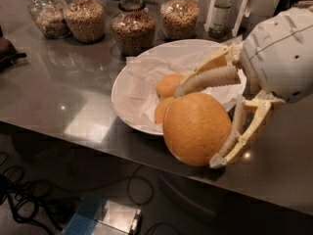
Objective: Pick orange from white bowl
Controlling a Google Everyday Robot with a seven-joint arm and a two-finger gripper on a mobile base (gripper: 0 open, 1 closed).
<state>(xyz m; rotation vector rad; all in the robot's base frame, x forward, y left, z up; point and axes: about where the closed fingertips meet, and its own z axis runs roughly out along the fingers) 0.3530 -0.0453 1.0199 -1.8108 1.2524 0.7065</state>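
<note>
In the camera view, the gripper [197,128] is seen at the right, in front of the white bowl [120,100]. Its two pale fingers are spread wide and are closed around a big orange [191,133], one finger [208,78] over the top and one under the right side. The orange is held in front of the bowl's near rim, and that part of the rim is hidden by it. The right side of the bowl is partly hidden by the gripper's fingers.

Two more oranges [168,85] are left in the bowl on the crumpled white paper [146,75]. The lower one is partly covered by the held orange.

Four glass jars [132,31] of brown bits are lined up behind the bowl on the grey table [58,94]. Their tops are cut off by the picture edge. A small bottle [221,11] is stood near them, and its label cannot be read. A dark thing [7,53] at the left edge is cut off and cannot be made out. Cables [29,199] are seen on the floor below.
</note>
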